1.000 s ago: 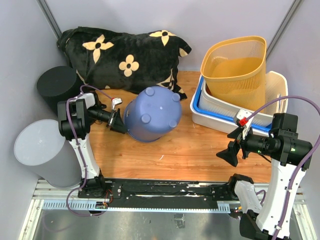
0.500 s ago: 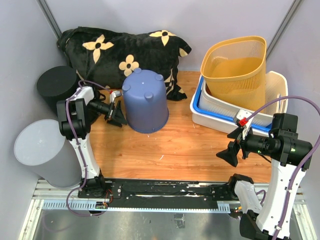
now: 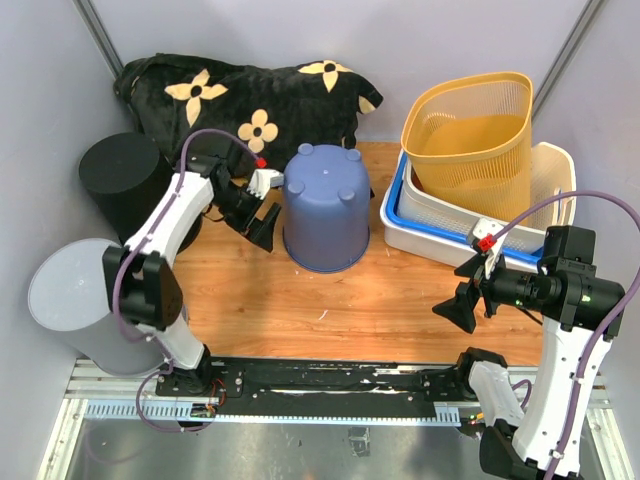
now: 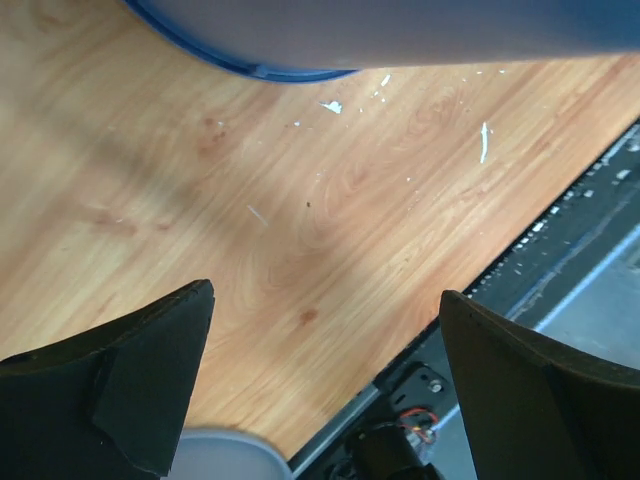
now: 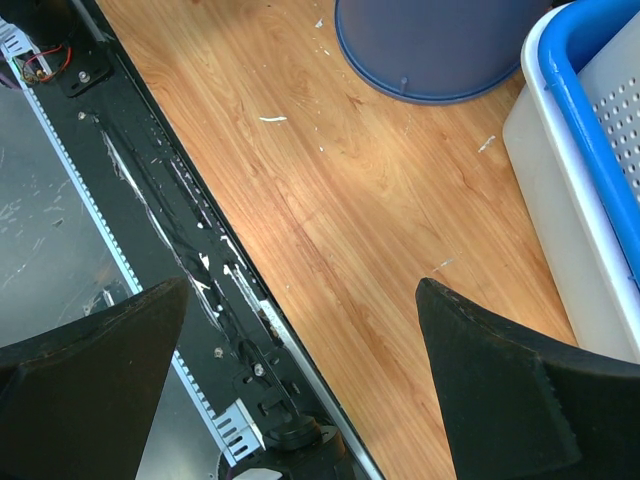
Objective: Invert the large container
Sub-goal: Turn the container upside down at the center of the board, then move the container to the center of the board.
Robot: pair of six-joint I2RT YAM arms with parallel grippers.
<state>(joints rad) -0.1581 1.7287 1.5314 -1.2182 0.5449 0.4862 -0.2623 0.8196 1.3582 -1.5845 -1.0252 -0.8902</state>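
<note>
The container (image 3: pixel 325 208) is seen upside down near the desk's (image 3: pixel 380 300) far edge. The left gripper (image 3: pixel 264 211), arm outstretched, is held just beside it, jaws spread wide; the right gripper (image 3: pixel 465 295) is likewise spread, empty, near the right edge.

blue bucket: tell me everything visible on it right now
The blue bucket looks like matte plastic, tapered, and stands upside down on the wooden table with its rim flat on the wood. Its base faces up, with small round feet around the edge. Nothing grips it; the open left gripper sits just beside its left wall.
</note>
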